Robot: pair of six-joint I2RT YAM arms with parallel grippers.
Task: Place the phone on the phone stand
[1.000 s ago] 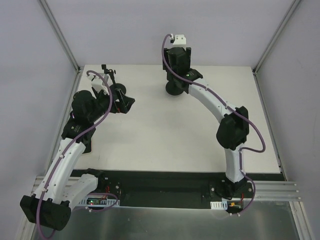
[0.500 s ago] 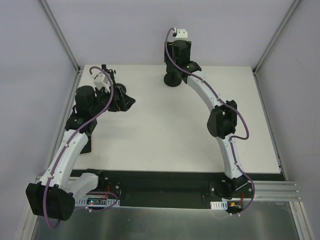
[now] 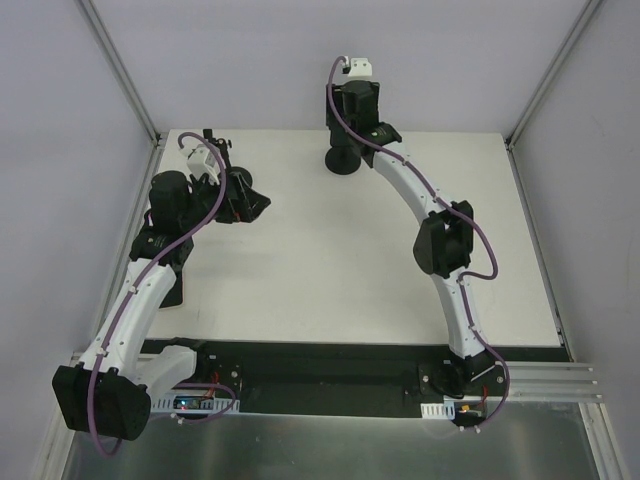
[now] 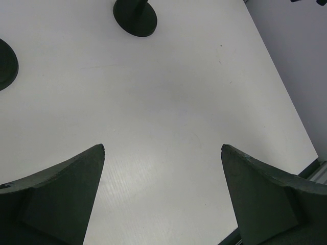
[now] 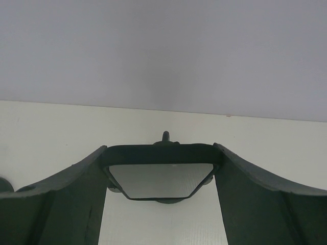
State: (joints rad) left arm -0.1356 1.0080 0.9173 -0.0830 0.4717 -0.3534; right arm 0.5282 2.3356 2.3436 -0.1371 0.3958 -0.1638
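From above, the right tool (image 3: 348,107) hung over the phone stand (image 3: 343,163) at the far edge of the desk (image 3: 330,270). The left tool (image 3: 258,203) was near the left edge, with wide bare desk between them. From the left wrist, its fingers (image 4: 56,196) stood far apart. From the right wrist, the tool was clamped on the phone (image 5: 161,181), close to the back wall (image 5: 163,51).

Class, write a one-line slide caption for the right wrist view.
Right claw grips the phone, the phone stand peeking out behind it.

White bench (image 3: 330,260). Round black stand base (image 3: 338,165) stands on it near the far edge. Second dark disc (image 4: 5,64) lies well apart from it.
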